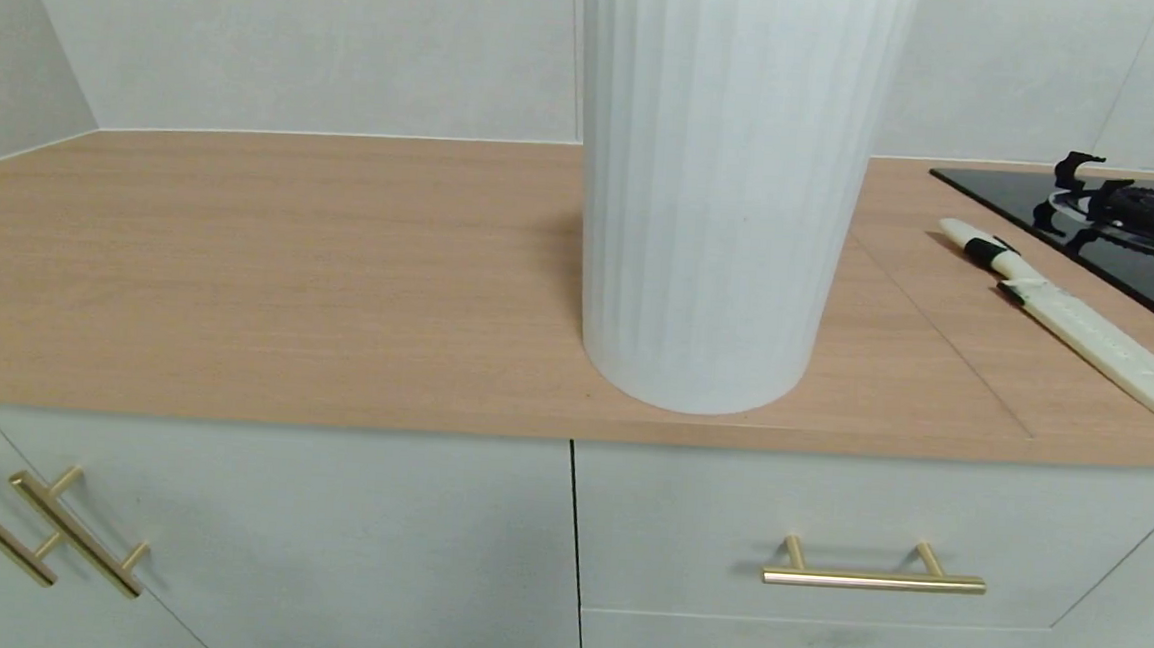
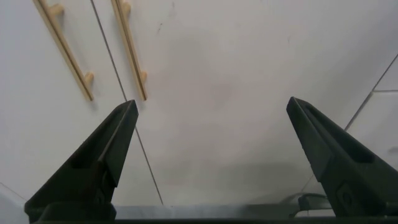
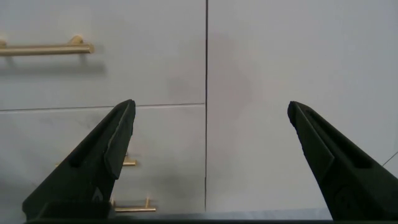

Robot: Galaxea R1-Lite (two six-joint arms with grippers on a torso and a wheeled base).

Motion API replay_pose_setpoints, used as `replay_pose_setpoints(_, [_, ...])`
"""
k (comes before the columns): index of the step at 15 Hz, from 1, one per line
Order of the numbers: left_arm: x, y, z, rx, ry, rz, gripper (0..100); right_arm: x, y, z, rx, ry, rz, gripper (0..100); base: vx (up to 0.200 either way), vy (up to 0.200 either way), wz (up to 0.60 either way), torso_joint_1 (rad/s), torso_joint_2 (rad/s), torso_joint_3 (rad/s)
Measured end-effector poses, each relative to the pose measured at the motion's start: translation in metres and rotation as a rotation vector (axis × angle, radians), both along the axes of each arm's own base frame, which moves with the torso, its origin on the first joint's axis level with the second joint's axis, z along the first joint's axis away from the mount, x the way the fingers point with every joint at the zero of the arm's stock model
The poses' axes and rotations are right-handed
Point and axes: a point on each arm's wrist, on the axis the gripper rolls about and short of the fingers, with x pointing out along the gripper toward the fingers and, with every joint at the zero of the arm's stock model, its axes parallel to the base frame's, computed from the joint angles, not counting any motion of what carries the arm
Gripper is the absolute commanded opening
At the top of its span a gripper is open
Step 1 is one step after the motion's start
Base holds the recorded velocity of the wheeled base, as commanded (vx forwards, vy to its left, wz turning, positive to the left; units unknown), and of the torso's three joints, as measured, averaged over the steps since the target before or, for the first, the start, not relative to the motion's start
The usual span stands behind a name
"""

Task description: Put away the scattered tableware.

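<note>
Pale wood countertop [image 1: 239, 273] carries a tall white ribbed container [image 1: 725, 193] at its front edge and a cream knife with black-banded handle [image 1: 1078, 330] near the right edge, beside the black gas hob [image 1: 1133, 238]. Left gripper [image 2: 211, 102] and right gripper [image 3: 211, 104] face white cabinet fronts [image 2: 236, 62], fingers spread wide, empty. A rising arm could topple the container; the flat knife may slip when pinched.

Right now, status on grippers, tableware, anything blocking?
Left gripper open, empty, facing cabinet doors. Right gripper open, empty. Knife flat on counter beside stove. White ribbed container upright at counter front edge.
</note>
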Motion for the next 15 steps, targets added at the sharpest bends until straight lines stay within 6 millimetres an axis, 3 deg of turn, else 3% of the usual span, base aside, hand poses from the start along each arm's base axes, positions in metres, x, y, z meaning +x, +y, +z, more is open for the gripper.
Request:
replay_pose_setpoints(3, [0.0,0.0,0.0,0.0,0.0,0.0,100,0.0,0.0,0.0,0.0,0.0,0.0,100,0.0,0.0,0.0,0.066,-0.52,-0.269])
replay_pose_setpoints(15, [0.0,0.0,0.0,0.0,0.0,0.0,100,0.0,0.0,0.0,0.0,0.0,0.001,100,0.0,0.0,0.0,0.24,-0.49,-0.273])
